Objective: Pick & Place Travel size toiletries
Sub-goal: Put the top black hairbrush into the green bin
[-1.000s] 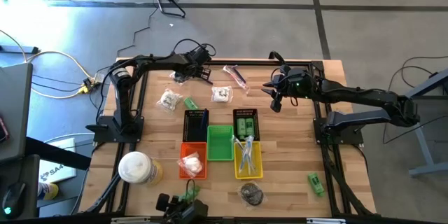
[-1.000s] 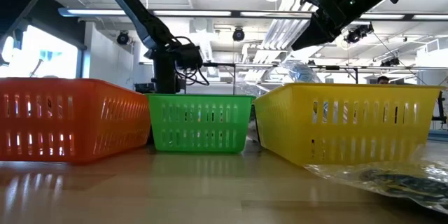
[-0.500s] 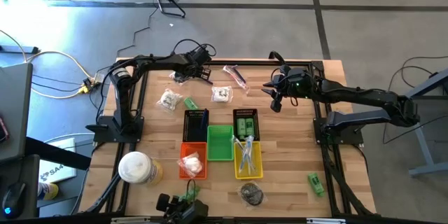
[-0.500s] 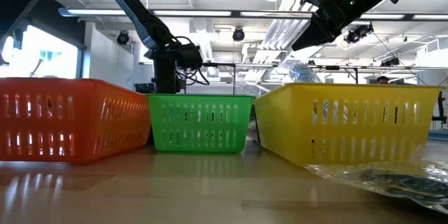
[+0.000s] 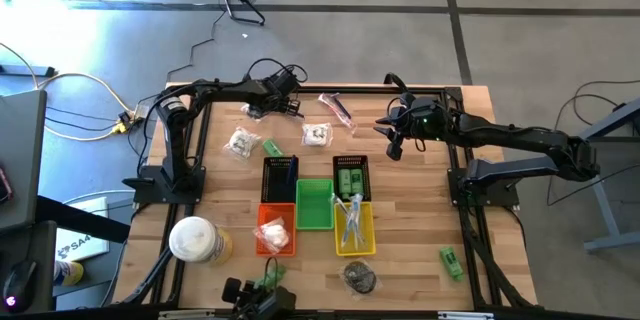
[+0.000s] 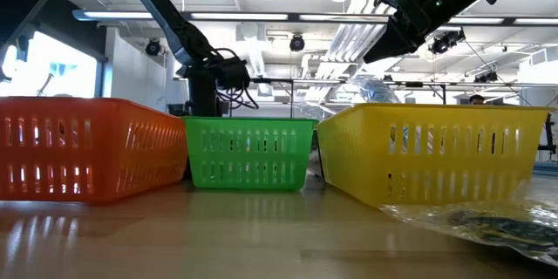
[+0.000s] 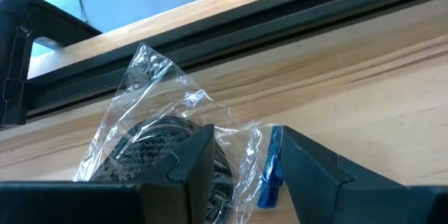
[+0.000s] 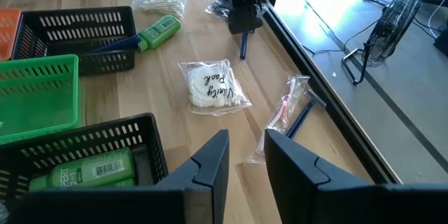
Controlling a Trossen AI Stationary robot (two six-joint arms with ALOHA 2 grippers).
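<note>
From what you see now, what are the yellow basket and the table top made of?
Yellow basket: likely molded plastic, glossy, with even slotted walls that let light through. Table: wood, seemingly butcher-block, with visible grain and plank seams and a slight sheen.

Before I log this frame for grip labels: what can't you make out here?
- Left gripper: left wrist view shows its fingers astride a clear bag with a dark piece; contact is cut off by the bottom edge.
- Right gripper: hangs above the table, nothing visible between its fingers.
- Low view: basket contents hidden by the yellow basket walls.
- High view: orange basket contents too small.
</note>
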